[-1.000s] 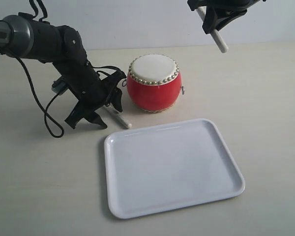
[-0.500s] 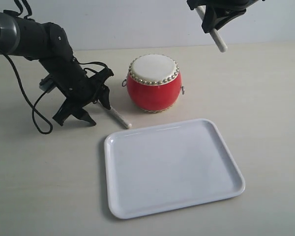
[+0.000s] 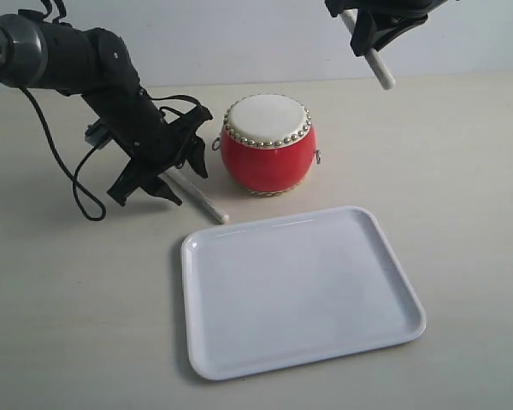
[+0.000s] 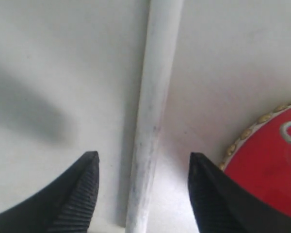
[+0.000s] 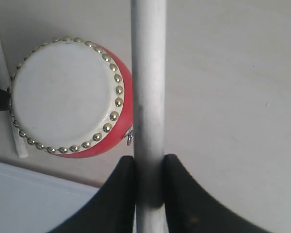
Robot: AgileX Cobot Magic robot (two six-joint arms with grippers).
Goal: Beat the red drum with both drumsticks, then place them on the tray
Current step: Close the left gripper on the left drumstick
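The red drum (image 3: 268, 143) stands upright on the table behind the white tray (image 3: 299, 290). One drumstick (image 3: 201, 202) lies flat on the table left of the drum, its tip near the tray's back left corner. My left gripper (image 3: 181, 171) hovers open just above it; in the left wrist view that drumstick (image 4: 153, 111) runs between the spread fingers (image 4: 82, 194), untouched, with the drum's edge (image 4: 271, 160) beside. My right gripper (image 3: 365, 30) is high at the back right, shut on the second drumstick (image 3: 378, 68), which in the right wrist view (image 5: 148, 97) crosses beside the drum (image 5: 68, 97).
The left arm's black cable (image 3: 77, 192) loops down onto the table left of the gripper. The tray holds nothing. Pale tabletop (image 3: 462, 171) stretches right of the drum.
My left arm swung left and away, then came back toward the lying drumstick, now sitting over its upper part. The right gripper and its drumstick have not moved.
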